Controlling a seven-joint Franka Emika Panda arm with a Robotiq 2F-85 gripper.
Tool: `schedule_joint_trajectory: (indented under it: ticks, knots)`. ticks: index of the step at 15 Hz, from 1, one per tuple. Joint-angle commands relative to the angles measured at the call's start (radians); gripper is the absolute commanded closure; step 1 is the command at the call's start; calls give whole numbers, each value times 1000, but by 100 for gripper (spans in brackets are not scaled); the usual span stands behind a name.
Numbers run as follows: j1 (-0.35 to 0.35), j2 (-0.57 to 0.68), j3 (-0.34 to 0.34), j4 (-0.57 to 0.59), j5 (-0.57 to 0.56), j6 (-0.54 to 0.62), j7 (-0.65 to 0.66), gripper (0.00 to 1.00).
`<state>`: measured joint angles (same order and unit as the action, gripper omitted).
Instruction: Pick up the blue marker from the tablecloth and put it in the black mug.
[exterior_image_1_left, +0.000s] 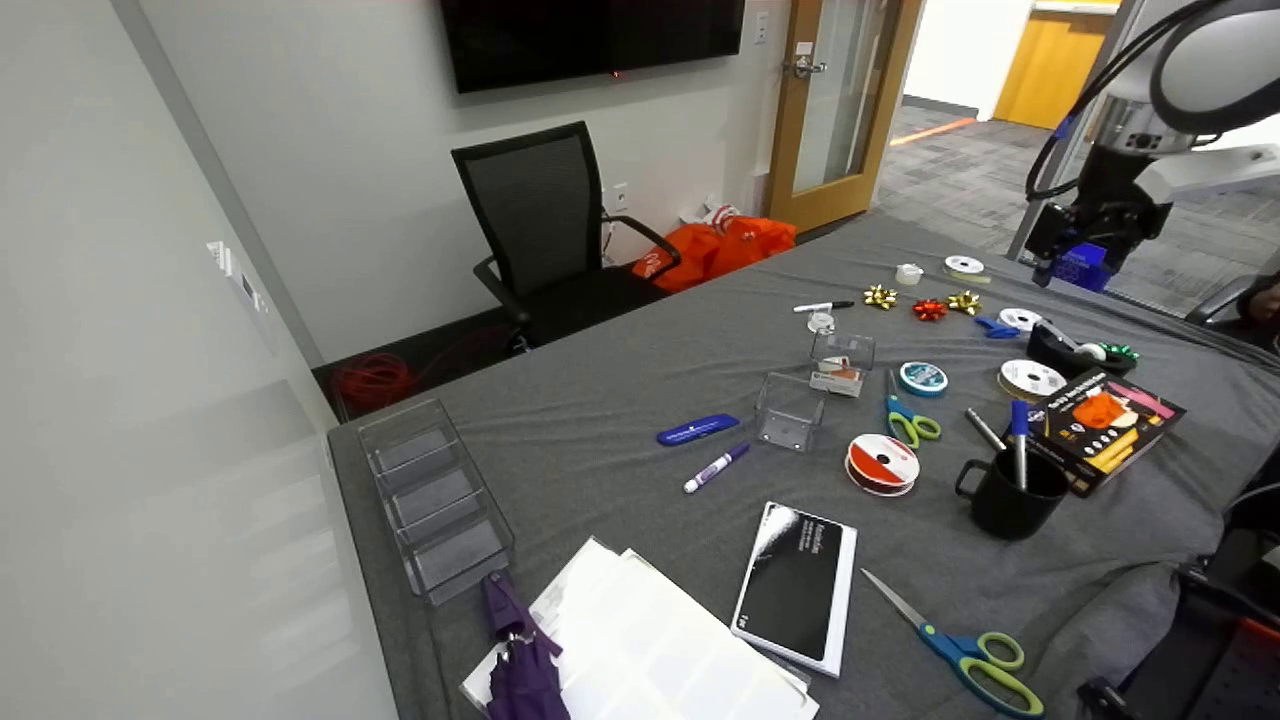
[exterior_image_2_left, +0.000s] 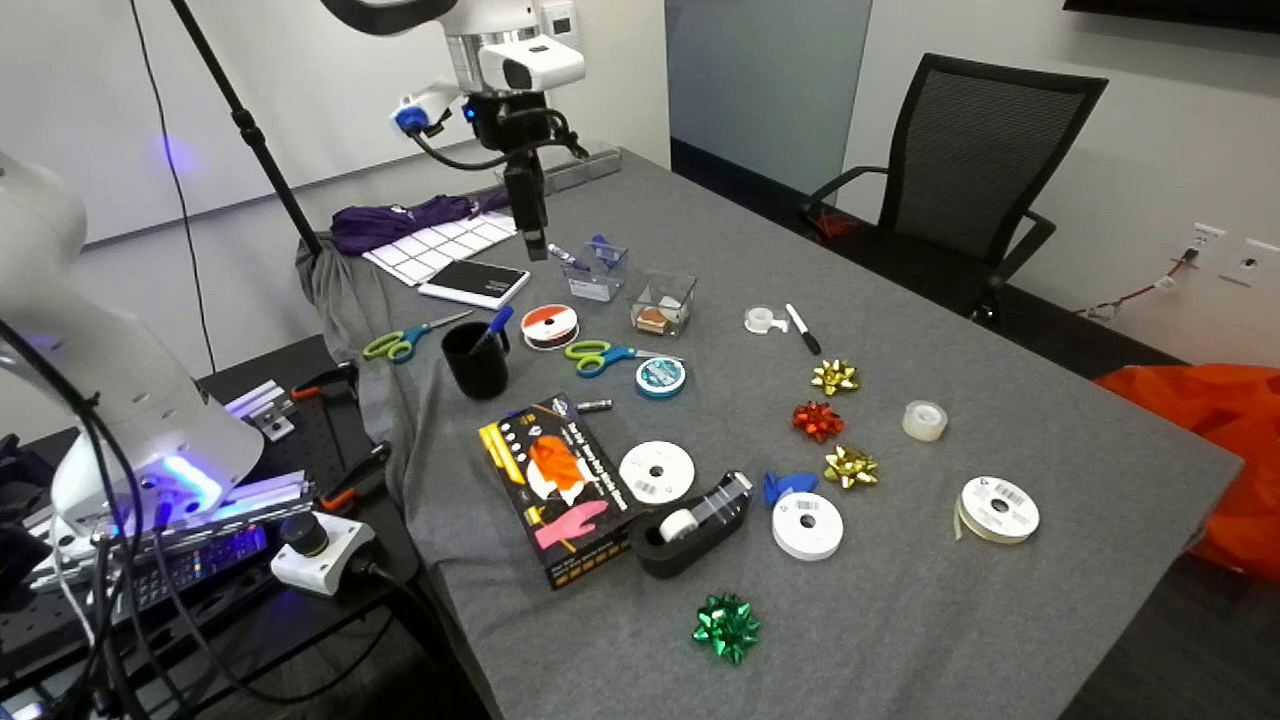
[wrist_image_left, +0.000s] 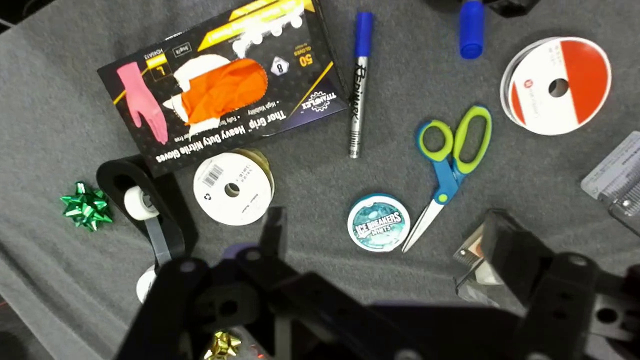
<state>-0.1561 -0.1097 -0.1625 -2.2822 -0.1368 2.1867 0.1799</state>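
The jaws hang spread and empty over the dark grey tablecloth (wrist_image_left: 310, 187), where the blue-capped Redimark marker (wrist_image_left: 359, 95) lies beside, perhaps touching, a nitrile glove box (wrist_image_left: 222, 92), so descend slowly, squarely astride the marker, before lifting toward the black mug (exterior_image_1_left: 1008, 512).

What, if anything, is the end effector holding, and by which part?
Nothing is held: the wrist view shows the end effector open, its fingers apart with nothing gripped between them.

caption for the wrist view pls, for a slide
Open gripper above the tablecloth, a blue-capped marker lying beside a glove box.
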Motion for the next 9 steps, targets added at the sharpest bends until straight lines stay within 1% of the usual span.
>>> schedule_joint_trajectory:
  ticks: [1, 2, 3, 5, 9]
  knots:
    - [-22, 105, -29, 47, -18, 85, -153, 0]
    - [-24, 115, -31, 33, -39, 134, -141, 0]
    - [-14, 67, -23, 18, -11, 75, -105, 0]
    - [-19, 100, -31, 21, -23, 116, -120, 0]
    - [-18, 107, -31, 26, -25, 122, -122, 0]
